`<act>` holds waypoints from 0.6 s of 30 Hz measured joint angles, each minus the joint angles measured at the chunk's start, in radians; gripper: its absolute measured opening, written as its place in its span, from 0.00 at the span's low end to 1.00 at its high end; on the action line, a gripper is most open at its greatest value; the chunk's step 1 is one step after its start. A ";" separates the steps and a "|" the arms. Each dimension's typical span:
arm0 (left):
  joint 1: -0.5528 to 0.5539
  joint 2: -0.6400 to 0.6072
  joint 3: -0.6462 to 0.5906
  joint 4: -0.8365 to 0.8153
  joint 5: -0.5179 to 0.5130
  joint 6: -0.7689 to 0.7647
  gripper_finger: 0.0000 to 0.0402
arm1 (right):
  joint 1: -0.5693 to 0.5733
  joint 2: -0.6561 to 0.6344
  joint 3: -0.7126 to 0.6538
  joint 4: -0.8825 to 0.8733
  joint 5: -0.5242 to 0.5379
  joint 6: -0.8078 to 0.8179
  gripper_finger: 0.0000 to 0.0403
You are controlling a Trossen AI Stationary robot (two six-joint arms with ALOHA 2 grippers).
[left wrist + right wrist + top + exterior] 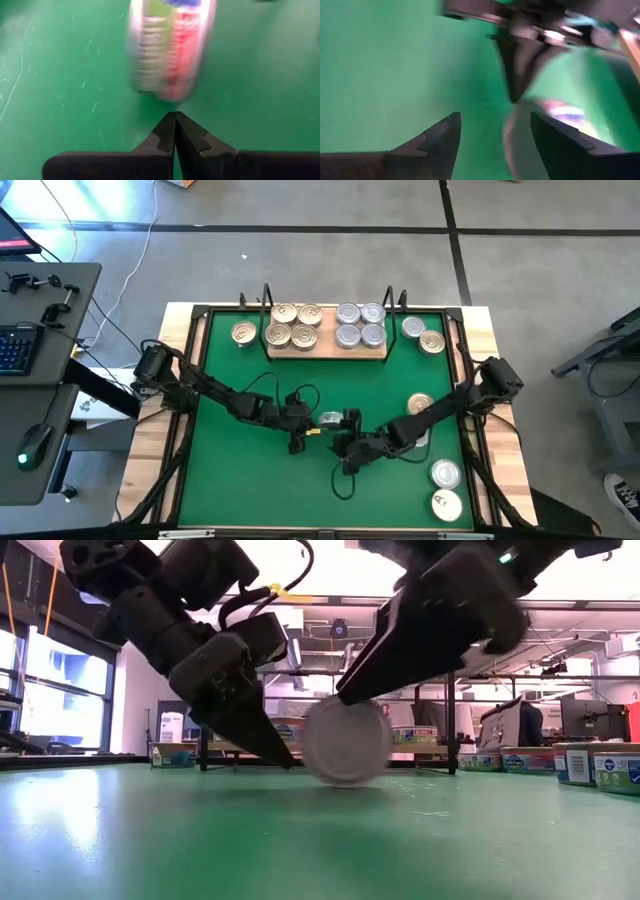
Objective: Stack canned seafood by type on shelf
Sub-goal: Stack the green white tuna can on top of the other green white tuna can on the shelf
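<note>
Green matting [250, 470] covers the wooden tabletop [150, 470]; at its far edge stands the shelf [326, 352], a pale wood board with black wire uprights, carrying four gold-lidded tins [293, 325] on one side and four silver-lidded tins [360, 324] on the other; loose tins lie beside each end of the shelf and along the right side of the mat. Near the middle of the mat one tin [346, 741] stands on its edge, blurred, between the two arms. Left end effector [175, 131] has its fingers pressed together, tips low on the mat just beside that tin; right end effector [492, 137] has its fingers apart, close above the tin and gripping nothing that can be seen.
</note>
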 joint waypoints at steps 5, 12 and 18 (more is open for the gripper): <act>-0.001 0.000 0.000 0.002 -0.001 0.000 0.00 | -0.039 -0.016 0.001 -0.134 -0.004 0.099 0.58; -0.001 0.000 0.000 0.003 -0.005 0.000 0.00 | -0.034 -0.089 0.001 -0.357 -0.037 0.228 0.58; 0.010 -0.006 0.000 0.008 -0.137 -0.016 0.00 | -0.066 -0.094 0.001 -0.544 -0.054 0.358 0.58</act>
